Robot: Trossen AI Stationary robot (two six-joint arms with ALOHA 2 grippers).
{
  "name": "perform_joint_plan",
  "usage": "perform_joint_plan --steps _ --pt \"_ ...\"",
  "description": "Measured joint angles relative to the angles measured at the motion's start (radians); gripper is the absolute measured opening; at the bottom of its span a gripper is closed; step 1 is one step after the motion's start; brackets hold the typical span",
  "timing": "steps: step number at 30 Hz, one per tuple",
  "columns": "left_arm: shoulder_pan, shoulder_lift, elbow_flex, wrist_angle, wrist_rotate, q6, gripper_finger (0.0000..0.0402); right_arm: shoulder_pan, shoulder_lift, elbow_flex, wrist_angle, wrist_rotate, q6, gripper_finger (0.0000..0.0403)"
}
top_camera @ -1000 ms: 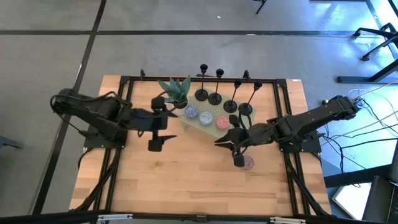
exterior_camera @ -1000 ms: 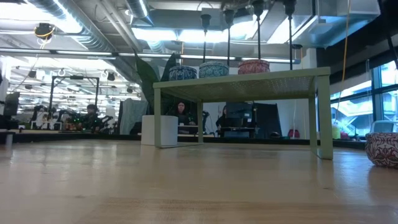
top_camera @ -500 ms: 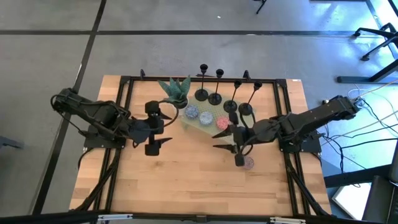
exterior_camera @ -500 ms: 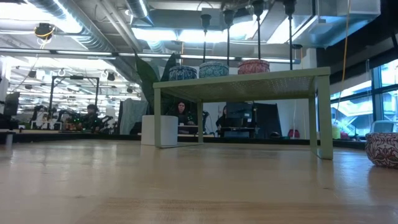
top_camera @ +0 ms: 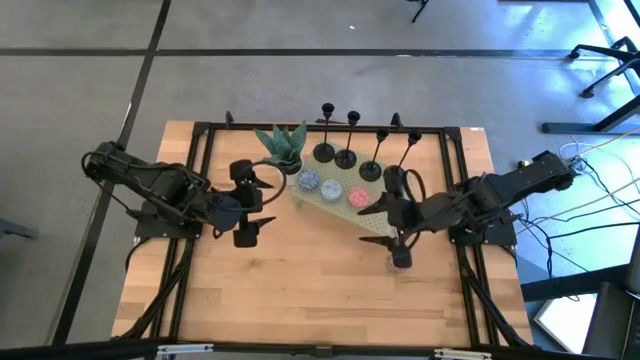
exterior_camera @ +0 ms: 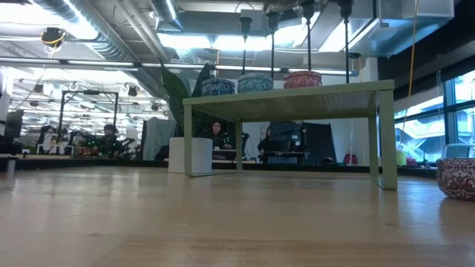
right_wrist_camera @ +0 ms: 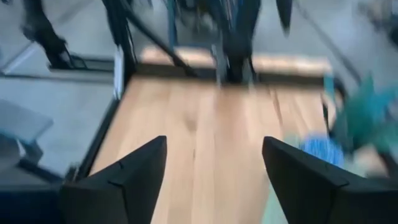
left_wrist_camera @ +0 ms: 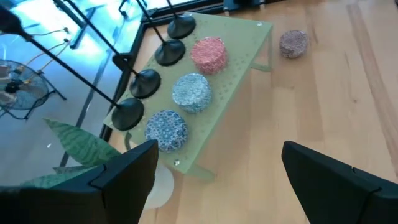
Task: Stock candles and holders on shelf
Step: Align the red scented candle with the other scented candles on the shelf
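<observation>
The pale green shelf [top_camera: 342,207] stands at the table's far middle. Three candles rest on it in a row: blue [left_wrist_camera: 166,130], grey [left_wrist_camera: 191,92] and pink [left_wrist_camera: 208,54]. Behind them, several black holders [left_wrist_camera: 144,83] stand on their disc bases. One more candle [left_wrist_camera: 293,43] lies on the wood to the right of the shelf, also seen as the candle [exterior_camera: 454,178] at the low view's edge. My right gripper [top_camera: 381,224] hovers open by the shelf's right end. My left gripper [top_camera: 264,197] hovers open off the shelf's left end. Neither has anything between its fingers.
A green plant in a white pot [top_camera: 282,150] stands at the shelf's far left corner. A black frame [top_camera: 200,135] edges the table. Bare wood [top_camera: 310,290] stretches from the shelf to the near edge.
My right gripper has opened wide from shut, risen, and drawn back a little toward the table's right edge, away from the shelf's right end. My left gripper has pulled back slightly toward the left edge and turned a little. The candles and holders have stayed put.
</observation>
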Motion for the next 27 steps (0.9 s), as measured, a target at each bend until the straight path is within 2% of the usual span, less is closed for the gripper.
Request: perform_joint_plan --steps 4,9,16,21,24,27 --pt "0.000 0.000 0.000 0.000 -0.025 -0.025 0.0340 0.020 0.000 0.006 -0.182 0.019 0.152 0.0281" --pt "0.000 0.000 0.000 0.000 -0.025 -0.047 0.0340 0.060 0.011 0.006 -0.397 -0.015 0.421 0.0286" --pt "0.000 0.000 0.000 -0.001 -0.024 -0.048 0.0340 0.121 0.062 0.006 -0.681 -0.179 0.788 0.0287" --pt "0.000 0.000 0.000 -0.038 -0.024 -0.074 0.0340 0.144 0.109 0.006 -0.755 -0.321 1.009 0.0287" --pt "-0.002 0.000 -0.001 -0.093 -0.035 -0.141 0.0340 0.162 0.131 -0.001 -0.764 -0.306 1.048 0.0287" --pt "-0.015 -0.009 -0.058 -0.106 -0.063 -0.204 0.0340 0.172 0.148 -0.052 -0.757 -0.301 1.049 0.0287"
